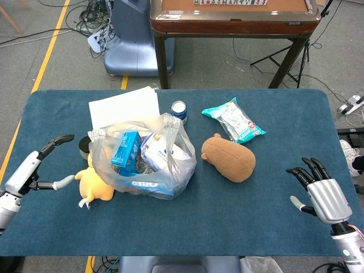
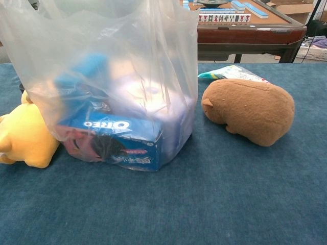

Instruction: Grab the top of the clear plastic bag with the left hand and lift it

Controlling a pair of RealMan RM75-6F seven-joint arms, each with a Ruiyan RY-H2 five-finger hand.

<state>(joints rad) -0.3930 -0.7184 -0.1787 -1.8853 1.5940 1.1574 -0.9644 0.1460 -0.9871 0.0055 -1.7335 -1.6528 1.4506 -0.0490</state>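
Observation:
The clear plastic bag (image 1: 145,156) stands on the blue table (image 1: 227,210), left of centre, holding blue snack boxes and an Oreo pack (image 2: 120,143). In the chest view the clear plastic bag (image 2: 102,76) fills the left half. Its top (image 1: 170,122) stands loose with its handles up. My left hand (image 1: 34,168) hovers open at the table's left edge, its fingers spread, well left of the bag. At the table's right front corner my right hand (image 1: 318,190) hovers open. Neither hand shows in the chest view.
A yellow plush (image 1: 94,185) lies against the bag's left side. A brown plush (image 1: 228,159) lies to its right, with a teal snack packet (image 1: 233,120) behind. A can (image 1: 179,110), white paper (image 1: 125,107) and a dark round thing (image 1: 85,146) sit behind the bag.

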